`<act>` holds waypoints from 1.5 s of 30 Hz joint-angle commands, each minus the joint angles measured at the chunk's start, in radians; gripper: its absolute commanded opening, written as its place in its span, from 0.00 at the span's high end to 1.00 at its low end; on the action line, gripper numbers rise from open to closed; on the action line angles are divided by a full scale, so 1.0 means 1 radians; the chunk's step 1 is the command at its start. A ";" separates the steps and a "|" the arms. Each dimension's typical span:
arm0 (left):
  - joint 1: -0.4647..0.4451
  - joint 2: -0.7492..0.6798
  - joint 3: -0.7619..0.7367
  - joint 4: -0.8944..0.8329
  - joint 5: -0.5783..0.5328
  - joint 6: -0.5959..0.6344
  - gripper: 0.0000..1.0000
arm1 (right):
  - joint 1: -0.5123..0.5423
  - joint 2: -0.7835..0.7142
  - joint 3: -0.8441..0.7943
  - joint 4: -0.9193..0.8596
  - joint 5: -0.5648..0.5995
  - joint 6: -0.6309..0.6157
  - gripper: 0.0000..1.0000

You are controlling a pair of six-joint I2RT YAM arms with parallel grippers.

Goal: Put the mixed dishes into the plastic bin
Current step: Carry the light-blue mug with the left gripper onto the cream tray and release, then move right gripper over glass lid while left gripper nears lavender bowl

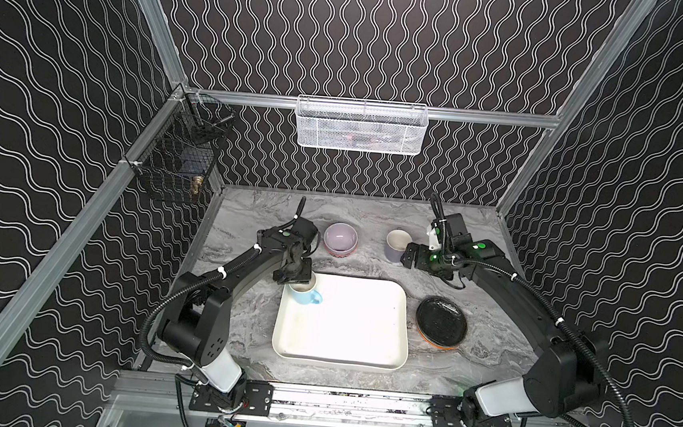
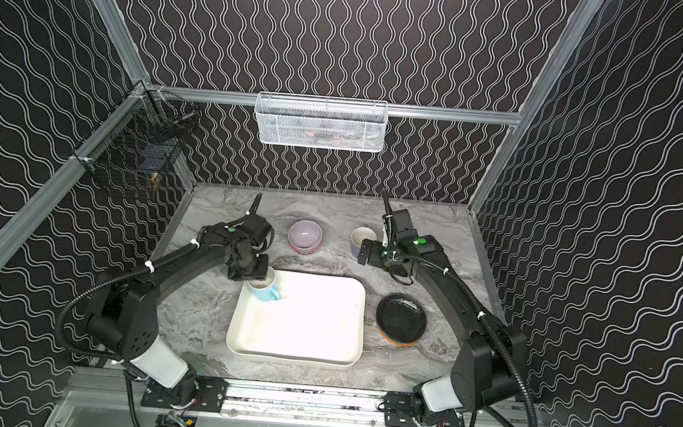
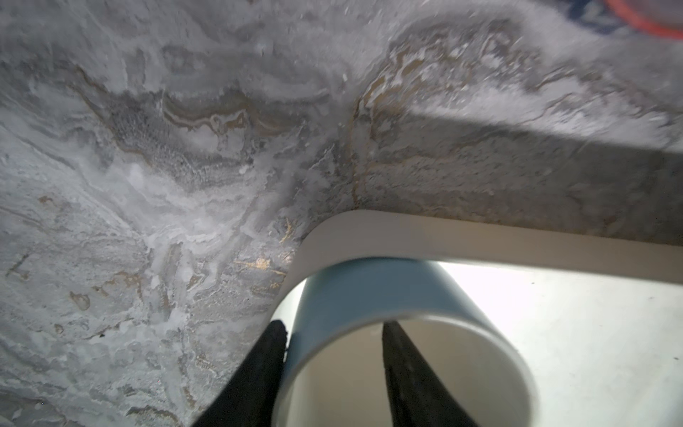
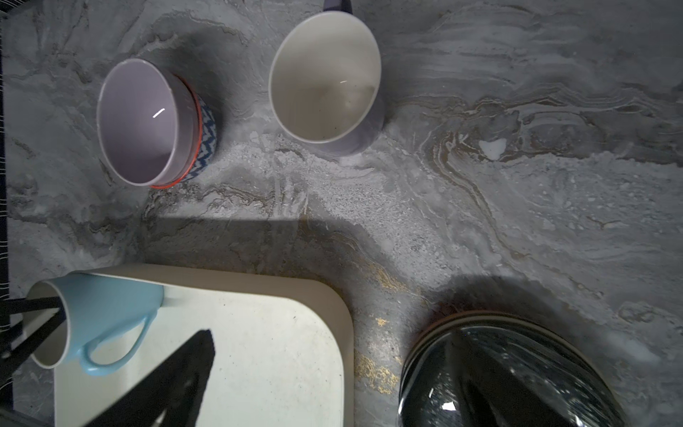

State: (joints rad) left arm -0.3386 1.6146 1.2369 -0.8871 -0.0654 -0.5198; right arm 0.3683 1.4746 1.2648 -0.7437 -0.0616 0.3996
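Blue mug (image 1: 307, 297) upright in the far left corner of the cream bin (image 1: 347, 331), handle turned toward the bin's middle. Left end effector (image 3: 334, 329) directly over the mug, released. In the left wrist view, one finger (image 3: 266, 369) right against the outside of the mug wall, its partner inside the mouth and well clear of that wall. Nothing pinched.

Right end effector (image 1: 407, 256) high over the bench (image 1: 372, 225), just beside the grey mug (image 1: 396, 244) on its right side. Spread wide and grasping nothing, with one finger (image 4: 177, 369) seen far from its partner in the right wrist view.

Grey mug upright on the bench beyond the bin's far edge, toward the right. Left of it, near the left arm, a lavender bowl (image 1: 341, 237) nested inside a red patterned bowl (image 4: 201, 148), also on the bench beyond the bin.

Right of the bin and just beside its wall, a stack of plates with a black plate (image 1: 442, 319) uppermost and an orange plate (image 1: 437, 346) peeking out underneath. Cannot tell how many plates between.
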 commanded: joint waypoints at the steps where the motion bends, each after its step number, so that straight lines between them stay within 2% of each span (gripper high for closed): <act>1: 0.001 -0.010 0.042 -0.019 0.027 0.026 0.48 | -0.017 -0.016 -0.022 -0.074 0.034 0.019 0.01; 10: -0.002 -0.024 0.157 -0.042 0.063 0.051 0.42 | -0.061 -0.123 -0.161 -0.211 0.171 0.183 0.01; 16: -0.029 -0.014 0.204 -0.027 0.100 0.062 0.40 | -0.117 -0.219 -0.296 -0.263 0.169 0.329 0.01; 23: -0.161 0.063 0.320 0.008 0.090 0.057 0.37 | -0.143 -0.284 -0.393 -0.307 0.172 0.433 0.01; 29: -0.259 0.125 0.422 0.037 0.119 0.038 0.36 | -0.155 -0.310 -0.474 -0.277 0.132 0.469 0.02; 33: -0.296 0.146 0.447 0.032 0.113 0.038 0.36 | -0.170 -0.333 -0.517 -0.250 0.103 0.466 0.15; 36: -0.306 0.146 0.440 0.034 0.115 0.037 0.36 | -0.182 -0.349 -0.545 -0.221 0.104 0.464 0.18; 38: -0.305 0.147 0.439 0.032 0.111 0.038 0.36 | -0.192 -0.351 -0.550 -0.205 0.102 0.454 0.25; 45: -0.305 0.163 0.463 0.002 0.084 0.052 0.36 | -0.190 -0.341 -0.526 -0.192 0.102 0.421 0.40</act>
State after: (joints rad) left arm -0.6430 1.7725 1.6897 -0.8658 0.0399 -0.4759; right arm 0.1764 1.1290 0.7284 -0.9466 0.0422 0.8257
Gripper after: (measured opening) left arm 0.637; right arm 0.609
